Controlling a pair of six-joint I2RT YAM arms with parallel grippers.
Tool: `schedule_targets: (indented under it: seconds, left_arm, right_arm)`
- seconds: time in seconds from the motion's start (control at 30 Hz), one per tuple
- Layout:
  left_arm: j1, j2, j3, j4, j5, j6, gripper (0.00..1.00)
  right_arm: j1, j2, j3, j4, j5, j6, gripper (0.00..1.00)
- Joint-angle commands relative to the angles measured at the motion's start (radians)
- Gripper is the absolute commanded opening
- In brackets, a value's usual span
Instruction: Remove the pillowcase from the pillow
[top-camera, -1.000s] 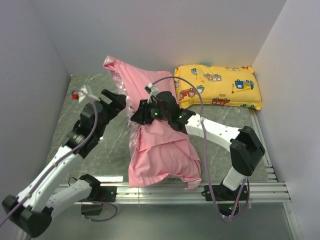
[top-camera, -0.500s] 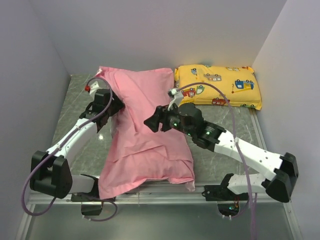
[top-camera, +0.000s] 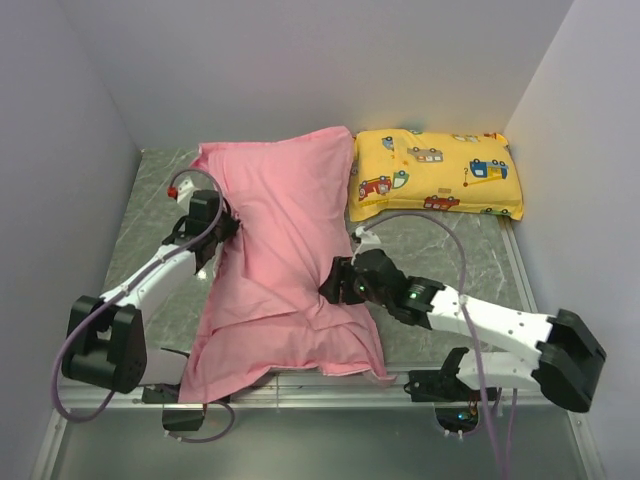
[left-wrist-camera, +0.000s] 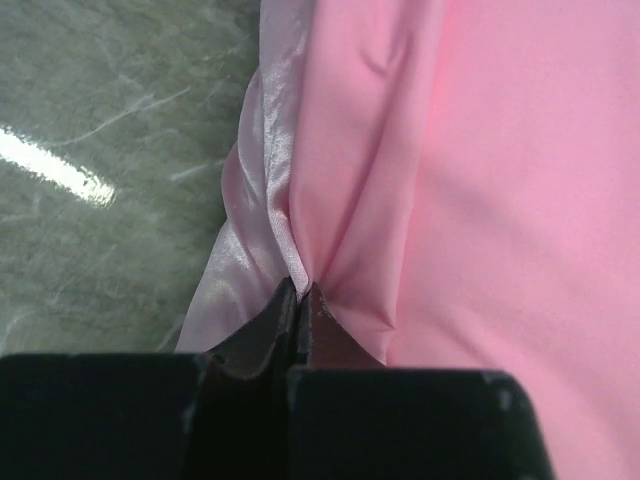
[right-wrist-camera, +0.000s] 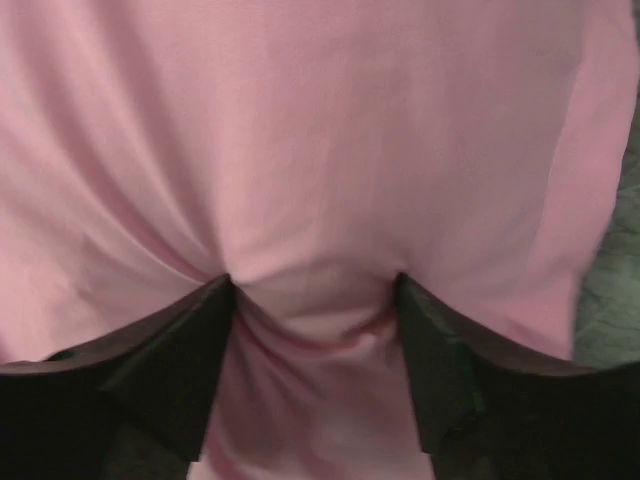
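From above, you see the pillowcase (top-camera: 285, 250) lying stuffed and plump on the grey-green marbled surface (top-camera: 150, 200), running from the far left corner down to the near edge. The pillow inside it is fully covered, so only the rounded bulk under the pink cloth tells you the case is filled. The near end is flatter, with a thin flanged edge. A yellow vehicle-print pillow (top-camera: 435, 175) sits at the far right, its corner touching the pink case. Your left gripper (top-camera: 213, 240) is at the case's left edge, and your right gripper (top-camera: 335, 287) rests on its right side, nearer the front.

In the left wrist view, your left gripper (left-wrist-camera: 299, 300) is pressed together, pinching the case where its shiny satin flange meets the matte pink body (left-wrist-camera: 480, 200). The cloth puckers into creases at the pinch. The glossy stone-like surface (left-wrist-camera: 100, 130) lies to the left.

In the right wrist view, your right gripper (right-wrist-camera: 315, 300) is spread wide, both dark fingers (right-wrist-camera: 180, 350) pushed into the soft pink cloth (right-wrist-camera: 300, 130), which bulges in a smooth fold between them.
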Motion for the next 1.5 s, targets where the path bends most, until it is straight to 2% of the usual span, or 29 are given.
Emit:
schedule_targets:
  seconds: [0.0, 0.03, 0.07, 0.13, 0.27, 0.4, 0.5, 0.57, 0.63, 0.67, 0.73, 0.77, 0.8, 0.9, 1.0, 1.03, 1.13, 1.23, 1.33, 1.47]
  left_arm:
    - [-0.004, -0.082, -0.066, 0.0, 0.007, -0.064, 0.0]
    - [-0.004, -0.103, -0.101, -0.003, 0.003, -0.07, 0.0]
    - [-0.004, -0.123, -0.12, -0.006, 0.0, -0.078, 0.01]
    - [-0.004, -0.182, -0.17, -0.026, -0.001, -0.099, 0.0]
    - [-0.004, -0.275, -0.252, -0.021, 0.029, -0.128, 0.01]
    - [-0.006, -0.318, -0.304, -0.02, 0.083, -0.164, 0.01]
    - [-0.004, -0.34, -0.303, -0.015, 0.093, -0.132, 0.03]
    - [-0.004, -0.335, -0.261, -0.055, 0.073, -0.1, 0.07]
    - [-0.004, -0.341, -0.2, -0.096, 0.074, -0.046, 0.22]
    - [-0.006, -0.362, -0.166, -0.107, 0.08, -0.02, 0.38]
    - [-0.007, -0.389, -0.128, -0.153, 0.103, 0.009, 0.52]
    - [-0.019, -0.419, -0.085, -0.176, 0.099, 0.029, 0.62]
    - [-0.027, -0.436, -0.065, -0.199, 0.089, 0.042, 0.67]
    - [-0.075, -0.482, 0.021, -0.271, 0.062, 0.101, 0.78]
    - [-0.179, -0.443, 0.14, -0.34, 0.01, 0.177, 0.81]
    - [-0.264, -0.42, 0.173, -0.374, -0.057, 0.197, 0.86]
    - [-0.398, -0.309, 0.271, -0.403, -0.148, 0.25, 0.86]
    - [-0.617, -0.2, 0.345, -0.422, -0.262, 0.302, 0.86]
    - [-0.74, -0.072, 0.404, -0.428, -0.323, 0.37, 0.87]
    - [-0.84, 0.065, 0.51, -0.477, -0.381, 0.439, 0.89]
  right_arm:
    - [-0.003, 0.135, 0.074, 0.028, 0.035, -0.001, 0.62]
    - [-0.028, 0.201, 0.136, 0.018, 0.044, -0.024, 0.54]
    - [-0.048, 0.228, 0.169, 0.007, 0.052, -0.033, 0.36]
    - [-0.144, 0.3, 0.253, 0.002, 0.021, -0.059, 0.16]
    - [-0.274, 0.423, 0.429, -0.016, -0.042, -0.101, 0.13]
    - [-0.305, 0.564, 0.707, -0.126, 0.006, -0.164, 0.12]
    - [-0.31, 0.638, 0.813, -0.179, -0.003, -0.18, 0.18]
    - [-0.31, 0.637, 0.813, -0.173, -0.003, -0.179, 0.29]
    - [-0.313, 0.609, 0.789, -0.154, 0.0, -0.179, 0.41]
    - [-0.315, 0.6, 0.781, -0.16, 0.004, -0.182, 0.46]
    - [-0.324, 0.568, 0.775, -0.168, 0.012, -0.184, 0.56]
    - [-0.327, 0.551, 0.761, -0.162, 0.016, -0.187, 0.59]
    - [-0.33, 0.513, 0.753, -0.157, 0.015, -0.187, 0.64]
    - [-0.336, 0.424, 0.729, -0.148, 0.018, -0.184, 0.69]
    - [-0.347, 0.33, 0.703, -0.153, 0.036, -0.171, 0.72]
    - [-0.361, 0.307, 0.695, -0.156, 0.047, -0.168, 0.73]
    - [-0.387, 0.215, 0.655, -0.17, 0.064, -0.162, 0.76]
    - [-0.42, 0.129, 0.602, -0.2, 0.062, -0.17, 0.77]
    - [-0.44, 0.01, 0.479, -0.202, 0.082, -0.171, 0.78]
    - [-0.46, -0.166, 0.272, -0.185, 0.079, -0.135, 0.79]
